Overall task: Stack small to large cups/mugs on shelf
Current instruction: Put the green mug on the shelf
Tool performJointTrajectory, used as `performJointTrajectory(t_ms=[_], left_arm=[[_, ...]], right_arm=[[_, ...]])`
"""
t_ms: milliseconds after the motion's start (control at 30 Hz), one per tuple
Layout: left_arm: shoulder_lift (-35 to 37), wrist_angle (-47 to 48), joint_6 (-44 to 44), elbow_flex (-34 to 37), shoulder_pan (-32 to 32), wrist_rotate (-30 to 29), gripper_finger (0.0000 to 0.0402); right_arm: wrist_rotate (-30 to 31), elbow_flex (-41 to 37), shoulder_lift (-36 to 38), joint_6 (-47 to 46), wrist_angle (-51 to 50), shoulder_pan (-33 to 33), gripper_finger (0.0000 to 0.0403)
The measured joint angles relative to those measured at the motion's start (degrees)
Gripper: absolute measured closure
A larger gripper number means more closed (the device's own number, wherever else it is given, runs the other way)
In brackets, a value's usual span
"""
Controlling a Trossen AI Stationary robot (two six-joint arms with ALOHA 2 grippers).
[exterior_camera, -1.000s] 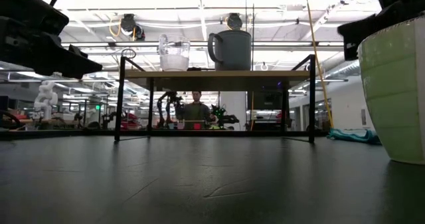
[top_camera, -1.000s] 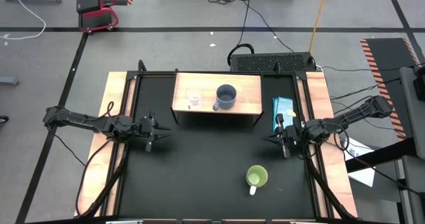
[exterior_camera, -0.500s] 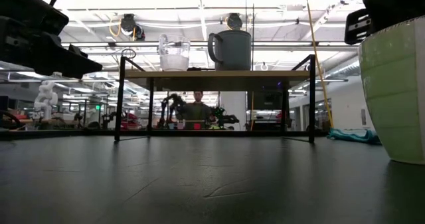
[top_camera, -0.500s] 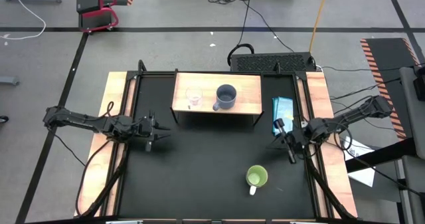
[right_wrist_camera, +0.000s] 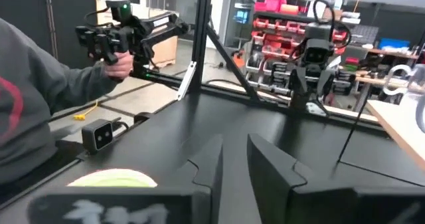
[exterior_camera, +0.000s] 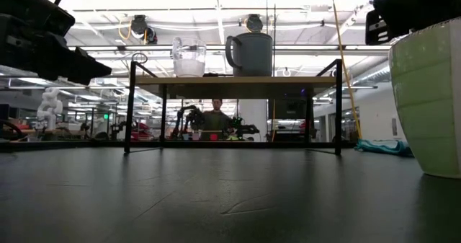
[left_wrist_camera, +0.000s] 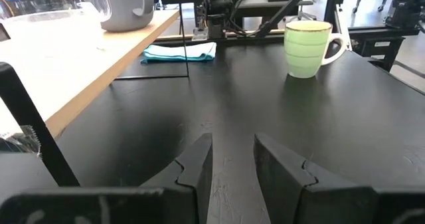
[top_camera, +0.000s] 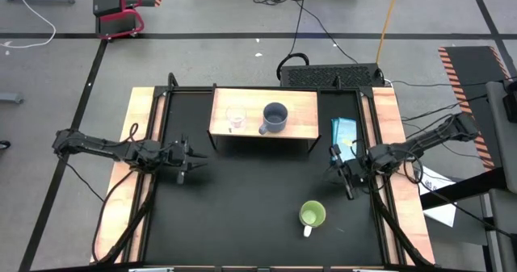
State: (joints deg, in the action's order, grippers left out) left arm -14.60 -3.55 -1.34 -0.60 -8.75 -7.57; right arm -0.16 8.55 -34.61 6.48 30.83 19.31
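Observation:
The shelf (top_camera: 300,102) stands at the table's far middle. On its board rest, on their bases, the clear glass cup (top_camera: 235,119) and, to its right, the grey-blue mug (top_camera: 275,117); both show from the side in the low view, cup (exterior_camera: 189,55) and mug (exterior_camera: 250,53). The lime-green mug (top_camera: 312,215) stands upright on the black table near the right front, white handle toward the near edge. My right gripper (top_camera: 339,172) hovers just beyond it, fingers narrowly open (right_wrist_camera: 234,147); the mug's rim (right_wrist_camera: 109,179) shows beside it. My left gripper (top_camera: 191,161) waits at the table's left, narrowly open (left_wrist_camera: 232,144).
A teal cloth (top_camera: 345,133) lies right of the shelf. The shelf's black legs (exterior_camera: 130,106) stand on the table. Light-wood strips (top_camera: 142,119) flank the black mat. A person (right_wrist_camera: 40,84) holding a hand controller stands past the table's near edge.
My right gripper has swung a little toward the near edge and the green mug, then back toward the left, turning at the wrist. The mugs and the glass cup have stayed in place.

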Motion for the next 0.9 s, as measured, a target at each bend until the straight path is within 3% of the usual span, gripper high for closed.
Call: performJointTrajectory(t_ms=[233,567,800,900], left_arm=[[0.0,0.0,0.2,0.0,0.0,0.0,0.0289],[0.0,-0.1,0.9,0.0,0.0,0.0,0.0289],[0.0,-0.1,2.4,0.0,0.0,-0.1,0.0289],[0.0,-0.1,3.1,0.0,0.0,-0.1,0.0289]], right_arm=[[-0.1,2.7,-6.0,-0.2,0.0,3.8,0.031],[0.4,7.5,-14.6,-0.2,0.3,9.6,0.0303],[9.1,11.9,-19.2,-4.3,0.6,11.9,0.0303],[9.4,14.0,-21.6,-4.5,0.6,13.4,0.0303]])
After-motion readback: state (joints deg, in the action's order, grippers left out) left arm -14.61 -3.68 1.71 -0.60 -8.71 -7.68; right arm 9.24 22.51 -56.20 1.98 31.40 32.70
